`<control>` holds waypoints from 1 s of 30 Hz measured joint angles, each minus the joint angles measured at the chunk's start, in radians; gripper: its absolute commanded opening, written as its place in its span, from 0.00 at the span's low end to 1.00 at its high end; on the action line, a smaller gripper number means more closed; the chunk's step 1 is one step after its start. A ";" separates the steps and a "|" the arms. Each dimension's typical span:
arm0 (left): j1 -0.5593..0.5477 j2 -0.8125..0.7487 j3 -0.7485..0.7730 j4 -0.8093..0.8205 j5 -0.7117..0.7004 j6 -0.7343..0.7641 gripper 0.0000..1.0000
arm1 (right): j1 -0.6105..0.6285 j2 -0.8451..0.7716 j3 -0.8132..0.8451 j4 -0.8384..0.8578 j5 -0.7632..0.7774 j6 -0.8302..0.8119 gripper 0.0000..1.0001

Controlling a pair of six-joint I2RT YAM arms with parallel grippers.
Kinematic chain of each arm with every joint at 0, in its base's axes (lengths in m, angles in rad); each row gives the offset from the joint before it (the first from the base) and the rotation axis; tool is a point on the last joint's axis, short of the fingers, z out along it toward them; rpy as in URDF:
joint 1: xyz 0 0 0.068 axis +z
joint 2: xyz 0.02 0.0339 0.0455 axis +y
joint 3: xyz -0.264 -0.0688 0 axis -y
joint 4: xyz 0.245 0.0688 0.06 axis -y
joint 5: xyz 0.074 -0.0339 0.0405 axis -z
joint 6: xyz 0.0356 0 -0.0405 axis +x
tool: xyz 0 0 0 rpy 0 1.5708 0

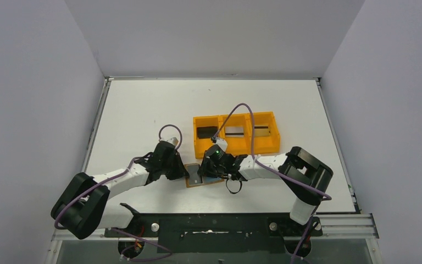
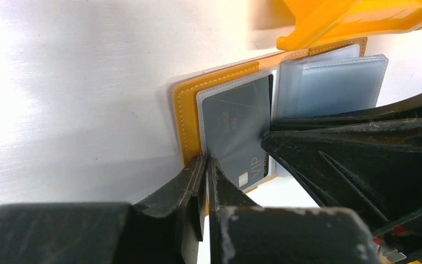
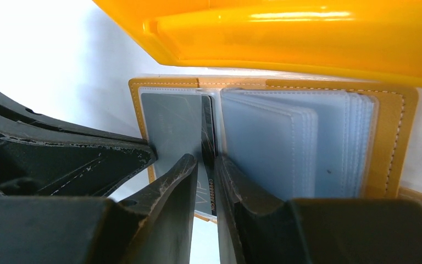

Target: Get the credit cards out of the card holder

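Partway: right gripper part open around the edge of a dark card (image 3: 176, 121), partly out of holder (image 3: 387, 132). Pinching holder edge in closed left gripper (image 2: 207, 165).

White arms (image 1: 125, 180), black joints (image 1: 82, 209), looping purple cables (image 1: 243, 104).

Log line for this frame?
phase: card extraction | left claw: shut on card holder edge | right claw: part open around credit card edge

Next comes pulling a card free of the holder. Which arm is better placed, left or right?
Right. The right gripper is part open around the edge of the dark credit card marked VIP, so it could likely draw it out. The left gripper pinches the card holder edge, steadying it.
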 measured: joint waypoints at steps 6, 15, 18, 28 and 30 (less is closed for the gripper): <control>-0.006 0.007 0.000 0.013 0.003 0.001 0.00 | 0.000 -0.017 -0.002 -0.020 0.014 0.000 0.24; -0.013 0.017 -0.008 0.048 0.019 0.001 0.00 | 0.006 -0.029 0.010 -0.090 0.048 0.000 0.21; -0.013 0.017 -0.010 0.053 0.021 0.001 0.00 | 0.007 -0.027 0.015 -0.096 0.047 -0.001 0.18; -0.012 0.003 -0.056 0.129 0.027 -0.004 0.00 | -0.035 -0.055 -0.108 0.098 -0.052 0.008 0.00; -0.012 0.002 -0.060 0.136 0.027 -0.005 0.00 | -0.042 -0.064 -0.134 0.137 -0.070 0.010 0.00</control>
